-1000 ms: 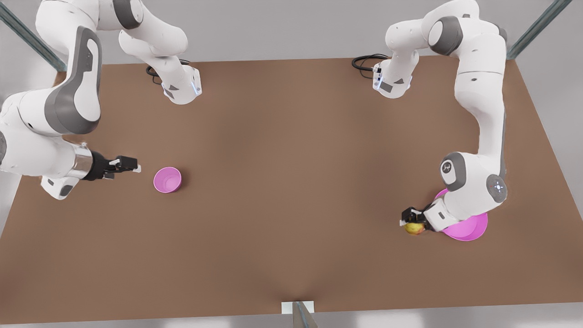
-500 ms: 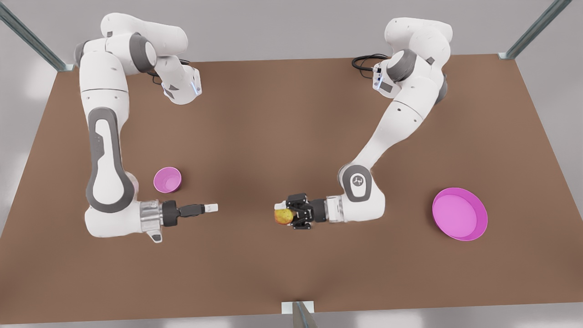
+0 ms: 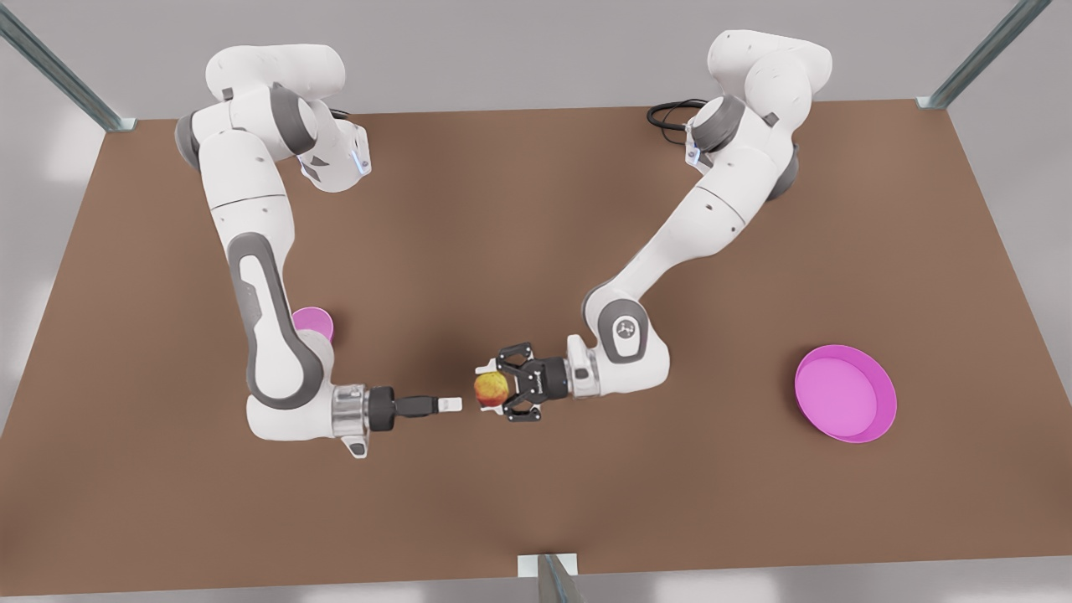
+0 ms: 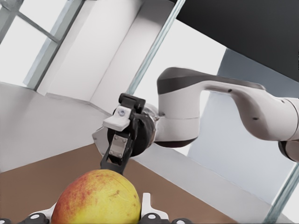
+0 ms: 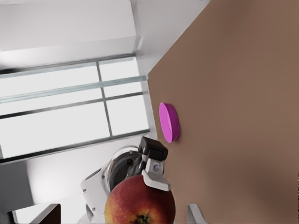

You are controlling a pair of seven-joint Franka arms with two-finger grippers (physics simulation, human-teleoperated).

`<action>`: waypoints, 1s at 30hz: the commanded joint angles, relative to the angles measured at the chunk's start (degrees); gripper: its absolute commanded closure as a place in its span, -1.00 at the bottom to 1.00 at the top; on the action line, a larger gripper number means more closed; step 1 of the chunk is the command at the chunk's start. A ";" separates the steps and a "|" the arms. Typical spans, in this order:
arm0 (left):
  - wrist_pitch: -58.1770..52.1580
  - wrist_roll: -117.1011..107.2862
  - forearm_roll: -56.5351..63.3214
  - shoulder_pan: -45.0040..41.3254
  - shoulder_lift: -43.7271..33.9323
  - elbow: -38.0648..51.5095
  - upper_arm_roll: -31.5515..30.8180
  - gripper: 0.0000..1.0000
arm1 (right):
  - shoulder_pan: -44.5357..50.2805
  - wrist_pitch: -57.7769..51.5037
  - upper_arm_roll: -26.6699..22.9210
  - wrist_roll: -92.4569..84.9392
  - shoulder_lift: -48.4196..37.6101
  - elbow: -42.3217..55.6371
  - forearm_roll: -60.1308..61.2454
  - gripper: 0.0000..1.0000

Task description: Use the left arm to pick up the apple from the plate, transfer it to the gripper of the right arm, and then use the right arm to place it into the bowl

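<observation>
At the front view's left, the bowl (image 3: 313, 321) stands on the brown table (image 3: 536, 218), half covered by the forearm of the right arm. It lies well behind the right gripper (image 3: 452, 404) and to the side of its wrist, far from the fingertips.

The right gripper is stretched level above the table, and its tips point toward the front view's right. From above, its fingers stand one over the other, so the gap is not seen there. In the right wrist view one pale finger (image 5: 193, 213) sits far out to the side of the fruit, so this pincer is spread and holds nothing.

Just in front of the right gripper's tips, but apart from them, is the apple (image 3: 492, 389), lifted off the table. The left gripper (image 3: 486, 389) pinches it between its two fingers, one on each side, with the red blush turned up. In the left wrist view the apple (image 4: 96, 198) sits between this pincer's own white fingertips (image 4: 146, 205), and the right gripper (image 4: 114, 144) is seen just beyond it, facing it.

At the front view's right, the plate (image 3: 883, 419) lies flat on the table, well behind the left gripper, past its wrist and elbow. In the right wrist view the plate (image 5: 168, 122) is far beyond the apple (image 5: 140, 203)
</observation>
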 commanded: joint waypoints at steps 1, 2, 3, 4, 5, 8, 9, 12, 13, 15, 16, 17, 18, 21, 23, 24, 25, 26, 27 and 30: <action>1.21 29.41 -0.75 -0.24 -0.11 0.02 -0.02 -0.46 | 0.79 1.68 0.03 -12.63 -0.06 -0.03 0.24 -1.00; 1.21 29.41 -0.75 -0.33 -0.11 0.02 -0.02 -0.46 | 1.24 1.68 0.03 -12.63 0.03 -0.03 0.33 -1.00; 1.38 29.41 -0.75 -0.42 -0.11 0.02 -0.02 -0.46 | 1.68 1.77 0.03 -12.63 0.29 -0.21 0.33 -1.00; 1.47 29.41 -0.75 -0.59 -0.11 0.02 -0.02 -0.46 | 1.77 2.12 0.03 -12.63 0.29 -0.30 0.24 -1.00; 1.47 29.41 -0.75 -0.59 -0.11 0.02 -0.02 -0.47 | 2.38 2.65 0.03 -12.63 0.29 -0.30 0.24 -1.00; 1.47 29.41 -0.75 -0.59 -0.11 0.02 -0.02 -0.47 | 3.43 2.03 0.03 -12.72 0.12 -1.88 0.15 -1.00; 1.47 29.41 -0.75 -0.59 -0.11 0.02 -0.02 -0.47 | 3.44 1.86 0.12 -13.07 -0.06 -2.40 0.06 -1.00; 1.47 29.41 -0.75 -0.59 -0.11 0.02 0.06 -0.47 | 2.82 1.86 2.32 -13.77 -0.41 -3.20 0.15 -1.00; 1.47 29.41 -0.75 -0.59 -0.11 0.02 0.06 -0.47 | 2.91 1.86 2.40 -13.60 -0.50 -3.20 0.24 -1.00; 1.47 29.41 -0.75 -0.59 -0.11 0.02 0.06 -0.47 | 2.91 2.12 2.93 -13.42 -0.67 -3.02 0.24 -0.91; 1.47 29.41 -0.75 -0.59 -0.11 0.02 0.15 -0.47 | 2.91 2.47 2.93 -13.42 -0.68 -3.02 0.24 -0.66; 1.47 29.41 -0.75 -0.59 -0.11 0.02 0.15 -0.47 | 3.00 2.47 2.93 -13.42 -0.68 -2.93 0.24 -0.50; 1.47 29.41 -0.75 -0.59 -0.11 0.02 0.15 -0.47 | 3.00 2.47 2.93 -13.42 -0.68 -2.93 0.24 -0.48; 1.56 29.41 -0.75 -0.59 -0.11 0.02 0.15 -0.64 | 2.91 2.47 2.93 -13.42 -0.68 -2.85 0.24 -0.46; 1.74 29.23 -0.75 -0.51 -0.10 0.02 0.06 -0.98 | 2.82 2.30 2.93 -13.33 -0.68 -2.85 0.06 -0.46; 1.83 29.23 -0.75 -0.59 -0.10 0.02 0.06 -0.99 | 2.73 2.12 2.84 -13.42 -0.68 -2.85 -0.11 -0.46; 1.83 29.23 -0.75 -0.59 -0.02 0.02 0.15 -0.99 | 2.64 1.94 2.84 -13.42 -0.76 -2.85 -0.38 -0.46; 1.83 29.23 -0.75 -0.59 -0.11 0.02 0.15 -0.99 | 2.56 1.94 2.76 -13.51 -0.76 -2.85 -0.38 -0.46; 1.83 29.23 -0.75 -0.59 -0.02 0.02 0.15 -0.99 | 1.85 1.77 2.76 -13.68 -0.85 -2.93 -0.81 -0.46; 1.83 29.23 -0.75 -0.59 0.16 0.02 0.15 -0.99 | -0.96 0.01 2.76 -13.86 -0.76 -3.02 -5.82 -0.46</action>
